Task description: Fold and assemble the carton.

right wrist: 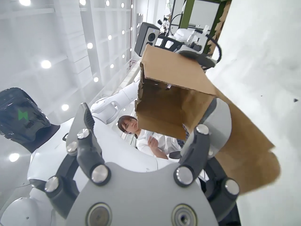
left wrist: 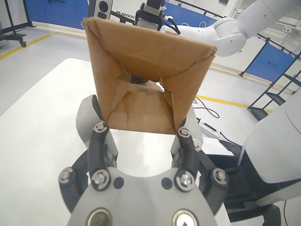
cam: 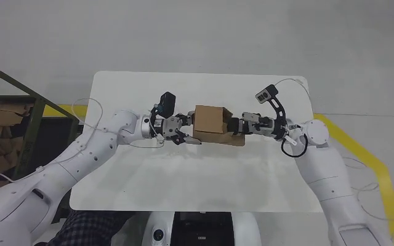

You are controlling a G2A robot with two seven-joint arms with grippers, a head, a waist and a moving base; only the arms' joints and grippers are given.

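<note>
2 claws meet at 1 brown carton (cam: 209, 120) above the middle of the white table (cam: 184, 178).
The carton (left wrist: 150, 55) is between the left claw (cam: 180, 133) and the right claw (cam: 236, 126), with 1 open end toward each. The left claw (left wrist: 141, 118) is clamped on it: its 2 fingers (left wrist: 97, 111) press the outer side walls of the near open end. The right claw (right wrist: 147, 114) is spread apart. 1 finger sits at the carton (right wrist: 174, 90) beside the long flap (right wrist: 247, 142) that sticks out in the air, and the free finger (right wrist: 84, 118) stands well apart from the carton.
</note>
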